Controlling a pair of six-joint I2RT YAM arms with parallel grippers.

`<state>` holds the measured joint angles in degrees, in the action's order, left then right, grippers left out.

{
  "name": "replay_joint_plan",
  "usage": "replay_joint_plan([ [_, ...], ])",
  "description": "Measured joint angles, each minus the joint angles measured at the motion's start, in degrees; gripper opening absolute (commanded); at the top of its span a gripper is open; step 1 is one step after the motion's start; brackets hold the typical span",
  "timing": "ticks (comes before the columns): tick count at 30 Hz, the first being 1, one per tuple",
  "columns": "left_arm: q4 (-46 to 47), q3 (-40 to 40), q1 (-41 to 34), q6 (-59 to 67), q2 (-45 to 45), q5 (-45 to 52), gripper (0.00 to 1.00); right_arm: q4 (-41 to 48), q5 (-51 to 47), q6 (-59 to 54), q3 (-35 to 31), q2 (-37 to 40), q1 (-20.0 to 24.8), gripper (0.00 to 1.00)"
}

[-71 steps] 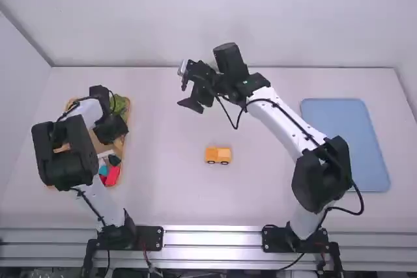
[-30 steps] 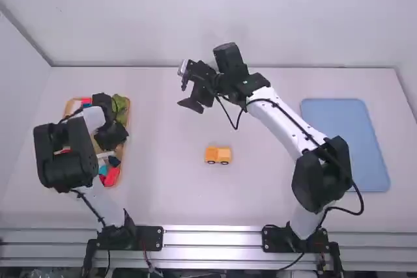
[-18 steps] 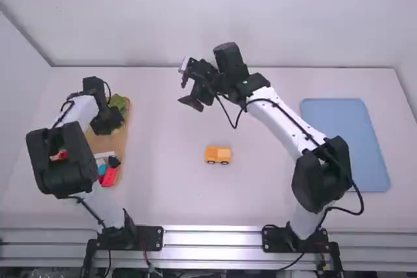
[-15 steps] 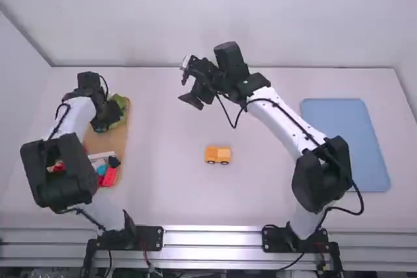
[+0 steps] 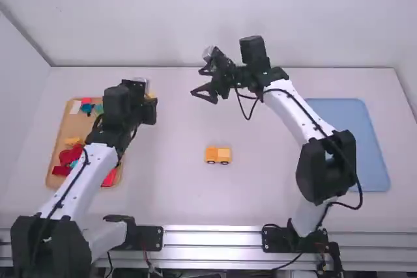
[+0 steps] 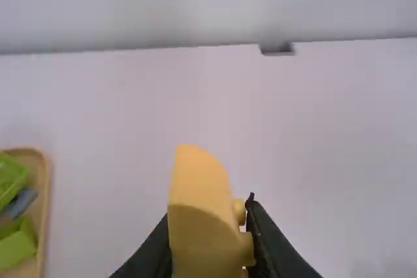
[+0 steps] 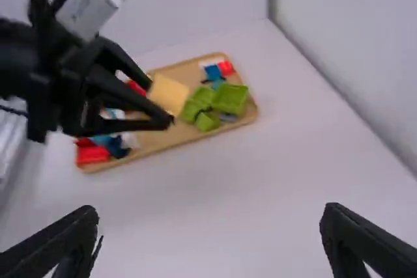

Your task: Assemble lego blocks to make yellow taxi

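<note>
My left gripper [image 5: 150, 96] is held above the table by the tray's far right corner. In the left wrist view, this left gripper [image 6: 208, 222] is shut on a yellow block [image 6: 195, 226] with small round studs on one side. The same yellow block [image 7: 169, 94] shows between its fingertips in the right wrist view. Over the table's far middle is my right gripper [image 5: 198, 81], its fingers spread with nothing between them; the right wrist view shows the right gripper [image 7: 208, 236] open too. A small yellow vehicle [image 5: 217, 155] with dark wheels sits mid-table, nearer the arm bases.
A wooden tray [image 5: 60, 128] at the left holds red, blue, yellow and white pieces; green pieces [image 7: 231, 97] lie at its far end. On the right is a blue mat [image 5: 365, 141], partly behind the right arm. A wall runs along the far edge.
The left arm has come out from over the tray, swinging right, and its yellow block is now visible. My right gripper has shifted a little to the right. The small vehicle has stayed put.
</note>
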<state>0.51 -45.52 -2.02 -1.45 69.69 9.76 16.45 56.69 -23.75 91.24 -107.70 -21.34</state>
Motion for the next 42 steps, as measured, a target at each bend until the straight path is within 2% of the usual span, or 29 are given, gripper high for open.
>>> replay_joint_plan([
  [4,-7.0,4.7,-0.2,2.4,-0.1,4.2,0.14,-4.9,4.7,2.0,-1.0,-2.4,-0.3,0.99],
  [5,-9.9,6.2,-0.2,3.2,-0.1,6.3,0.15,-8.4,5.3,3.8,-2.2,-2.7,-0.6,0.99],
  [9,-19.3,10.2,-0.9,4.7,-0.1,11.6,0.17,-19.5,3.3,10.9,-5.5,-2.8,-1.7,1.0],
  [11,-21.6,11.2,-1.2,5.0,-0.1,13.2,0.15,-21.4,2.1,13.8,-6.3,-2.8,-1.9,1.0],
  [15,-22.4,12.0,-2.3,6.8,-0.1,15.9,0.14,-21.8,0.8,18.7,-7.8,-2.8,-1.2,0.98],
  [20,-22.8,12.0,-5.8,11.2,-0.1,16.2,0.11,-23.7,3.9,20.9,-10.1,-2.8,-0.1,0.98],
  [21,-22.7,12.0,-7.5,13.1,-0.1,15.1,0.1,-25.0,5.8,21.2,-10.2,-2.8,-0.1,0.89],
  [23,-22.8,11.9,-9.2,14.4,-0.1,13.5,0.1,-26.3,7.3,21.4,-10.2,-2.8,-0.1,0.86],
  [26,-23.4,12.0,-11.5,15.8,-0.1,10.6,0.11,-25.2,8.7,21.6,-10.2,-2.8,0.2,0.82],
  [29,-23.6,11.9,-12.5,16.5,-0.1,8.2,0.11,-19.0,9.5,21.5,-10.2,-2.7,1.6,0.79],
  [32,-23.5,12.0,-12.5,16.6,-0.1,6.8,0.09,-8.5,9.7,18.3,-10.2,-2.8,3.7,0.72],
  [35,-23.5,12.0,-12.5,16.5,0.0,6.2,0.08,-5.5,9.6,15.4,-10.2,-2.7,4.7,0.72],
  [42,-26.8,12.0,-13.7,15.5,6.1,6.0,0.06,-1.5,1.9,11.8,-10.2,-2.7,0.9,0.72],
])
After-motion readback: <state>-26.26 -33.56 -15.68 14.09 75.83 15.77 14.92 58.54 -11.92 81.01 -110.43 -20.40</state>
